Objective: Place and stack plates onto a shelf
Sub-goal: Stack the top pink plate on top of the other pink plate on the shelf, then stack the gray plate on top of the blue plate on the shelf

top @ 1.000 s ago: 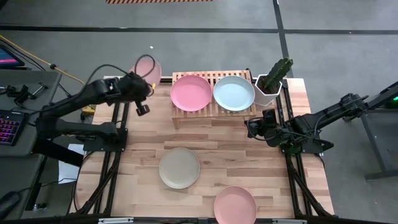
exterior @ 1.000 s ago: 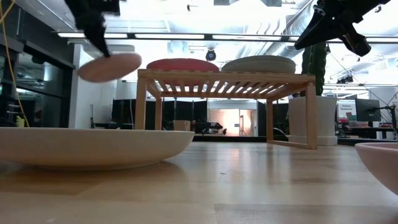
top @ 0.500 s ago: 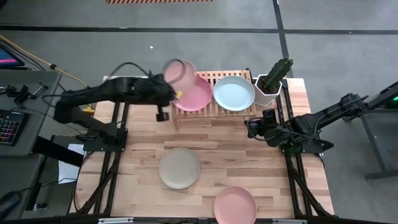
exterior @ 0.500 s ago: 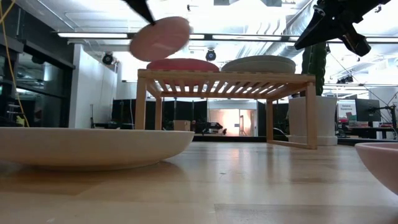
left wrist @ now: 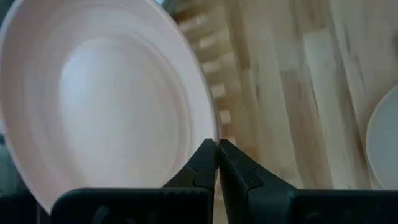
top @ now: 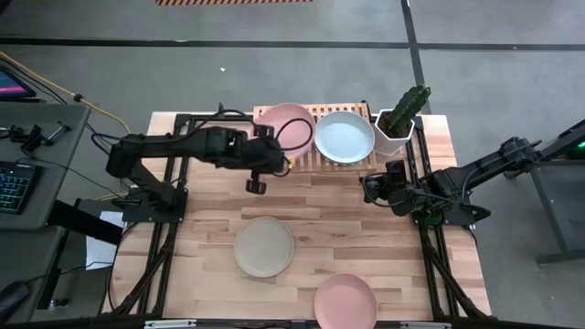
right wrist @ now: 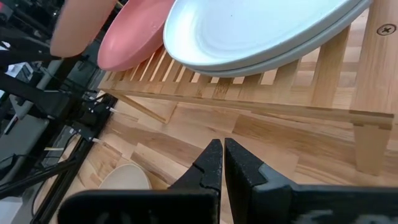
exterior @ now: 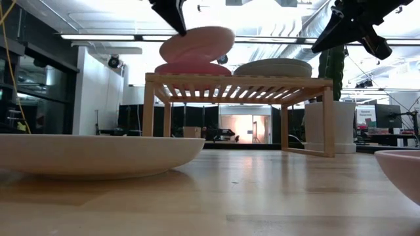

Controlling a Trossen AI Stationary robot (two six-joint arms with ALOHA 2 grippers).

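On the wooden table (top: 347, 219), my left gripper (left wrist: 217, 163) pinches the rim of a stiff, light-looking, likely slippery pink plate (top: 285, 126) tilted above the one on the shelf's (top: 306, 163) left half, while my right gripper (right wrist: 222, 163), closed and empty, waits nearby.

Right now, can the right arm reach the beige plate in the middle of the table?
Probably yes. The right gripper is shut and holds nothing, and bare table lies between it and the beige plate. The left gripper is busy at the shelf.
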